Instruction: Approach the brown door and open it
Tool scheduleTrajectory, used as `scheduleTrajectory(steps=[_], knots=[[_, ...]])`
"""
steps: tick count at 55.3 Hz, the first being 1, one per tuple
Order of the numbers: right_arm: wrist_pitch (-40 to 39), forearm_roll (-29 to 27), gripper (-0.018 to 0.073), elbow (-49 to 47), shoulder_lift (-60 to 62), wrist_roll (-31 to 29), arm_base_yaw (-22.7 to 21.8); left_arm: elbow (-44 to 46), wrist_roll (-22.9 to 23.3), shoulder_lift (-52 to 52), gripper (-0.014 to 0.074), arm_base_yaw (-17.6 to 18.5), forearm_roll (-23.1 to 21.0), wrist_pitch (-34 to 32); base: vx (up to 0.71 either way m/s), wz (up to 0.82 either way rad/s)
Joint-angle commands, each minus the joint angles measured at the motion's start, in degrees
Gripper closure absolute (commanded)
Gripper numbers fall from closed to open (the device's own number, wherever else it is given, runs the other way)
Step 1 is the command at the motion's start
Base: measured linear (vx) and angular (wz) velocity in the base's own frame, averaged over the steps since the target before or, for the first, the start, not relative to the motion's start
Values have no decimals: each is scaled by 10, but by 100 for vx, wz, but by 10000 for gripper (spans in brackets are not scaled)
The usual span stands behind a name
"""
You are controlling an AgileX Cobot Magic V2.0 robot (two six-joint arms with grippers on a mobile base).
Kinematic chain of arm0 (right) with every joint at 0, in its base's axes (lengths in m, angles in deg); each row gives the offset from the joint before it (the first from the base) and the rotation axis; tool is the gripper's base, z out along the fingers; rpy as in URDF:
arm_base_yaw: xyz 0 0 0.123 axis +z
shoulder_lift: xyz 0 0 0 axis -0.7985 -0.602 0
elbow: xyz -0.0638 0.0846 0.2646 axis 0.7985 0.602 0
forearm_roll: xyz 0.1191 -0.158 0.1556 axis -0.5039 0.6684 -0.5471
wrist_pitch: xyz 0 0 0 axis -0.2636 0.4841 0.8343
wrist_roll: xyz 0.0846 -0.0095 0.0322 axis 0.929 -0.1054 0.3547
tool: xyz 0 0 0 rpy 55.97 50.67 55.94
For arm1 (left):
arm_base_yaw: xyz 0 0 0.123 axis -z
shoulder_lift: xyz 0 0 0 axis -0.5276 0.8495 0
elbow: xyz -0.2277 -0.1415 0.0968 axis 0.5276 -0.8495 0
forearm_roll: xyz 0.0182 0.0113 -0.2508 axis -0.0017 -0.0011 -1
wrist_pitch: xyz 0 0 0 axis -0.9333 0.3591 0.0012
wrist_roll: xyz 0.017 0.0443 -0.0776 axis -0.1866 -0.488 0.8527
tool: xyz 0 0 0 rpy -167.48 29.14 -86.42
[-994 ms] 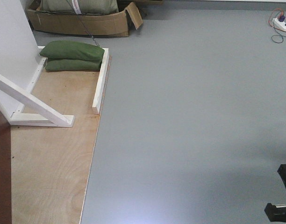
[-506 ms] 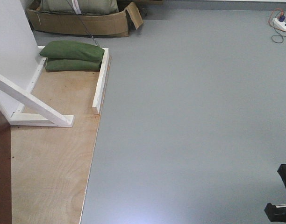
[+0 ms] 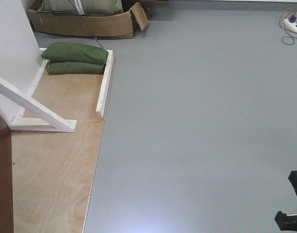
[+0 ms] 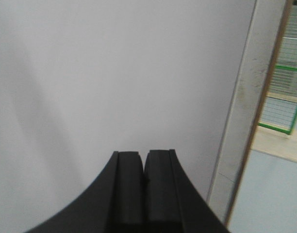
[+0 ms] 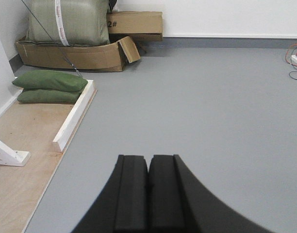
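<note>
Step in hand: the approach, i.e. the "move to" half; opening not begun. The brown door (image 3: pixel 1 179) shows only as a dark red-brown strip at the far-left lower edge of the front view. No handle or lock visible in any view.

The left gripper (image 4: pixel 144 154) has its jaws pressed together w/ nothing between them. Straight ahead of it, close, is the white panel (image 4: pixel 90 87). To its right is the panel's edge, & past that a green-framed mesh fence (image 4: pixel 283 97). No door in this view.

The right gripper (image 5: pixel 148 158) is likewise closed flat on itself, empty. Ahead of it is bare grey floor (image 5: pixel 211 107). Off to its left front lies the plywood base (image 5: pixel 22 126) w/ a white batten (image 5: pixel 73 116) along its edge & a brace foot (image 5: pixel 10 158). Green sandbags (image 5: pixel 49 80) sit at the far end, w/ a cardboard box (image 5: pixel 75 56) beyond. The door prob. lies further left of this gripper, out of frame.

Next move, as I judge it: the base has to swing or shift left so the door face & lever come in front of the arms. From here neither gripper can be aimed. Watch the plywood edge & brace foot near the base's path. After that, one gripper needs to part its jaws before taking the lever. Which arm suits better can't be told until the handle side is seen.
</note>
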Motion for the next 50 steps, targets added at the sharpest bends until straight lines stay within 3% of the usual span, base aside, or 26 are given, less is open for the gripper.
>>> scheduleTrajectory(steps=[1, 25, 42, 50], knots=[[-44, 2, 559, 2, 3, -4, 1, 14, 6, -15, 460, 0, 1, -42, 0, 0], [-44, 2, 559, 2, 3, -4, 1, 14, 4, -53, 460, 0, -192, -53, 0, 0], [-45, 2, 559, 2, 3, -4, 1, 13, 3, -77, 460, 0, -301, -53, 0, 0], [-45, 2, 559, 2, 3, -4, 1, 13, -31, -91, 460, 0, -377, -51, 0, 0]])
